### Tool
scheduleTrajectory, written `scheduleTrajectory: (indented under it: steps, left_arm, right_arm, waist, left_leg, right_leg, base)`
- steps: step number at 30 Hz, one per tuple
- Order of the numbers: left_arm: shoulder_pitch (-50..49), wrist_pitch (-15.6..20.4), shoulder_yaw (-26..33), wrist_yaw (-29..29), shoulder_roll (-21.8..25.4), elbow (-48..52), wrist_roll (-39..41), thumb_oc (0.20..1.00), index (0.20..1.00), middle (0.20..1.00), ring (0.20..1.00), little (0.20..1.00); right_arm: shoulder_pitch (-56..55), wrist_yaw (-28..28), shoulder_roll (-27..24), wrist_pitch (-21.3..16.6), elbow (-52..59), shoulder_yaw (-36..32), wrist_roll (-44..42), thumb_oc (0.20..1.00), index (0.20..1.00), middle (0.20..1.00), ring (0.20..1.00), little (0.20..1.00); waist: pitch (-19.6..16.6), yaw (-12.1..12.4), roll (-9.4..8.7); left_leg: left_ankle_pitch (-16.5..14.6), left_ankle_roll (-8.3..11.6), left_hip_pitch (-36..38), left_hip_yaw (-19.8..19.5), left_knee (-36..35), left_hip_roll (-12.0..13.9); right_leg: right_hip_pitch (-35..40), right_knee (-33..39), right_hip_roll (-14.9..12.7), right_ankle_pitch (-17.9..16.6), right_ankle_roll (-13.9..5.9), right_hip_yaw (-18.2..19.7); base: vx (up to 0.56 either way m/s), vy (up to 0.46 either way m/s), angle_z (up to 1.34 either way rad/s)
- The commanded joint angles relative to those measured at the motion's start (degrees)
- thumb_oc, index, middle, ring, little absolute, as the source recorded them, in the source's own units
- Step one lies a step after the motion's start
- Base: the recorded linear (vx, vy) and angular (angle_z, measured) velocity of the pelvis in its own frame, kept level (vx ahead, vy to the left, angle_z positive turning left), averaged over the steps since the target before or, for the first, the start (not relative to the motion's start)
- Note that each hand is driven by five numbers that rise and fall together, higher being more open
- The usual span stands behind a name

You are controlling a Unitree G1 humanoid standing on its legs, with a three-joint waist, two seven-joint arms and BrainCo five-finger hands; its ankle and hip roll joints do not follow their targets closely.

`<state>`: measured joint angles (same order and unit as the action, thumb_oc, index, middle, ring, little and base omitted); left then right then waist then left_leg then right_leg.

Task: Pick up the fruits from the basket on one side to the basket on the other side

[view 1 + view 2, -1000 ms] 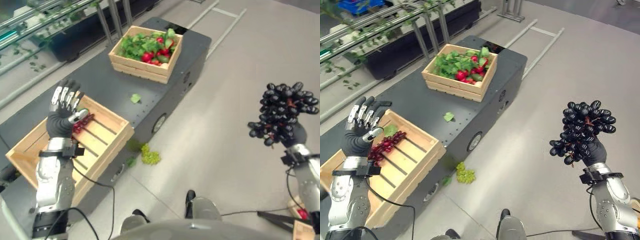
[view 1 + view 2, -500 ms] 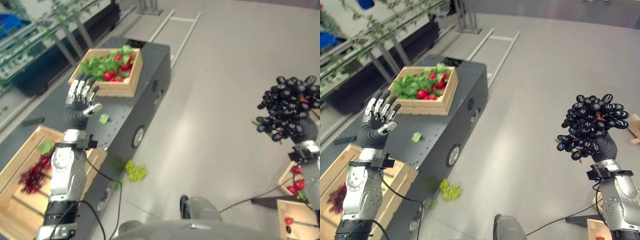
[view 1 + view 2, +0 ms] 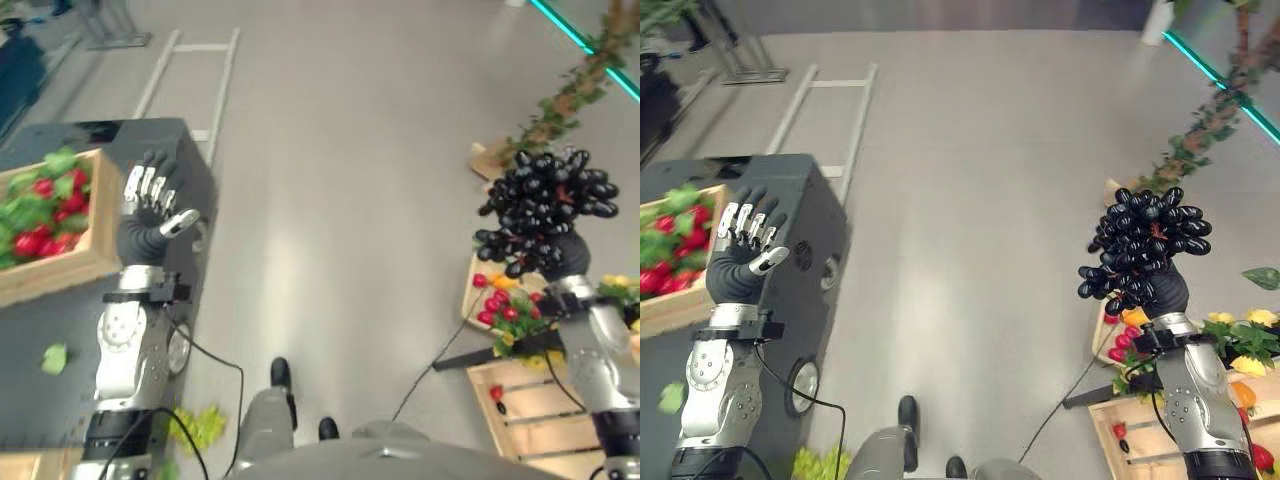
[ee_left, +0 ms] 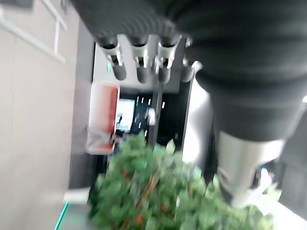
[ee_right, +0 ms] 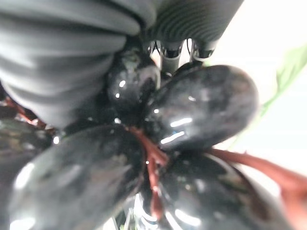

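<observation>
The view has swung right: crates (image 3: 1160,430) on the floor now show beneath the right hand (image 3: 1160,292), apparently clasping black grapes (image 3: 1143,245). Left hand (image 3: 740,250) stays open, empty.

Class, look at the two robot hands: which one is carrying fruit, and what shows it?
The right robot hand: its fingers are closed around a bunch of black grapes, held above the floor. The left robot hand is raised, open and empty.

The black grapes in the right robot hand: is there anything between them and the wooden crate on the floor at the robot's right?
Nothing visible blocks the way. The black grapes are held up in the right robot hand, and the wooden crate lies below, beside colourful fruit. The left robot hand is raised far away.
</observation>
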<state>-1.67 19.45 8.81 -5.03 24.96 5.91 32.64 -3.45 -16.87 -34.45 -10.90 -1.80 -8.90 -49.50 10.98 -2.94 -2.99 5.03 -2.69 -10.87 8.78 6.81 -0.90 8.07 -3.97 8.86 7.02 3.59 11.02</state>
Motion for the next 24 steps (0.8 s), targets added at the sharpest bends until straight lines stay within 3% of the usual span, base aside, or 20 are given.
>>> scheduleTrajectory:
  steps: [1,10,15,17,18,19,20,22,23,24]
  left_arm:
    - [0.6,4.0,3.2,0.5,2.6,2.7,-2.7,1.000,1.000,1.000,1.000,1.000]
    - [1.1,4.5,3.2,1.4,3.3,2.4,-3.9,1.000,1.000,1.000,1.000,1.000]
    - [2.5,4.5,3.0,1.8,3.9,2.1,-4.7,1.000,1.000,1.000,1.000,1.000]
    - [3.7,4.9,2.7,2.8,4.4,2.0,-5.7,1.000,1.000,1.000,1.000,1.000]
    - [3.7,5.0,2.7,2.8,4.4,2.0,-5.7,1.000,1.000,1.000,1.000,1.000]
    - [3.7,4.9,2.9,3.8,5.0,2.4,-6.6,1.000,1.000,1.000,1.000,1.000]
    - [3.7,4.8,2.8,3.8,5.0,2.4,-6.6,1.000,1.000,1.000,1.000,1.000]
    - [3.4,4.6,3.5,4.4,5.2,2.4,-7.1,1.000,1.000,1.000,1.000,1.000]
    - [3.1,4.4,3.9,4.7,5.2,2.6,-7.2,1.000,1.000,1.000,1.000,1.000]
    - [3.1,4.4,4.0,4.7,5.2,2.6,-7.3,1.000,1.000,1.000,1.000,1.000]
  right_arm:
    - [4.2,-0.4,-2.6,-3.6,1.3,-3.5,1.1,0.200,0.200,0.200,0.200,0.200]
    - [2.9,-0.1,0.7,-3.7,1.7,-3.9,2.6,0.200,0.200,0.200,0.200,0.200]
    - [1.6,-0.5,2.0,-3.8,2.3,-4.8,2.9,0.200,0.200,0.200,0.200,0.200]
    - [2.9,-0.2,1.9,-4.3,2.2,-4.0,2.8,0.200,0.200,0.200,0.200,0.200]
    - [3.0,-0.2,1.9,-4.4,2.2,-4.0,2.8,0.200,0.200,0.200,0.200,0.200]
    - [4.2,0.9,2.1,-5.0,2.2,-3.0,3.1,0.200,0.200,0.200,0.200,0.200]
    - [4.2,0.9,2.2,-5.0,2.2,-3.0,3.1,0.200,0.200,0.200,0.200,0.200]
    - [4.3,1.1,2.7,-4.8,2.9,-2.6,2.5,0.200,0.200,0.200,0.200,0.200]
    - [5.0,0.8,2.3,-4.3,2.7,-1.6,3.0,0.200,0.200,0.200,0.200,0.200]
    - [5.1,0.8,2.3,-4.3,2.7,-1.5,3.0,0.200,0.200,0.200,0.200,0.200]
  waist:
    - [-3.3,-1.1,-0.78]
    - [-2.9,-3.1,-0.41]
    - [-1.5,-5.1,-0.68]
    - [0.0,-5.8,-0.81]
    - [0.0,-5.8,-0.77]
    - [1.0,-4.1,-0.55]
    - [1.0,-4.3,-0.53]
    - [1.4,-2.9,-0.19]
    - [0.9,-1.3,0.07]
    - [1.2,-1.4,-0.10]
  left_leg:
    - [-5.4,5.37,2.9,2.1,3.2,3.7]
    - [-9.6,3.36,6.7,10.5,1.0,2.9]
    - [-9.6,3.14,7.5,12.9,-0.3,2.6]
    - [-10.6,3.56,8.0,15.6,-0.8,3.2]
    - [-10.6,3.57,8.0,15.7,-0.8,3.2]
    - [-10.5,4.01,8.5,17.7,-0.4,4.8]
    - [-10.6,4.03,8.5,17.5,-0.3,4.9]
    - [-10.2,4.04,8.7,19.6,-0.4,5.6]
    - [-11.1,4.26,9.0,20.9,-0.7,5.3]
    - [-10.1,3.84,8.8,22.1,-0.6,5.5]
  right_leg:
    - [-2.9,-4.4,-9.1,2.0,-9.41,-1.5]
    - [-9.2,-8.1,-13.3,-0.7,-14.70,-0.5]
    - [-13.1,-9.4,-13.9,-5.3,-16.23,0.0]
    - [-16.0,-5.9,-16.5,-10.2,-17.92,-2.2]
    - [-16.0,-5.7,-16.5,-10.3,-17.92,-2.2]
    - [-18.5,-5.1,-19.3,-10.6,-16.66,-12.4]
    - [-18.4,-5.2,-19.3,-10.5,-16.61,-12.6]
    - [-16.9,-9.3,-22.2,-8.4,-15.15,-21.4]
    - [-13.7,-13.6,-23.8,-5.3,-14.91,-26.5]
    - [-13.9,-13.7,-24.0,-5.9,-14.39,-27.2]
  base:
    - [0.08,0.167,-0.37]
    - [0.01,0.191,-0.61]
    - [-0.07,0.095,-0.22]
    - [-0.14,0.030,-0.39]
    - [-0.15,0.049,-0.70]
    - [-0.06,0.035,-0.84]
    - [-0.09,0.069,-1.39]
    - [-0.13,0.136,-0.84]
    - [-0.19,0.123,-0.22]
    - [-0.09,0.075,-0.70]
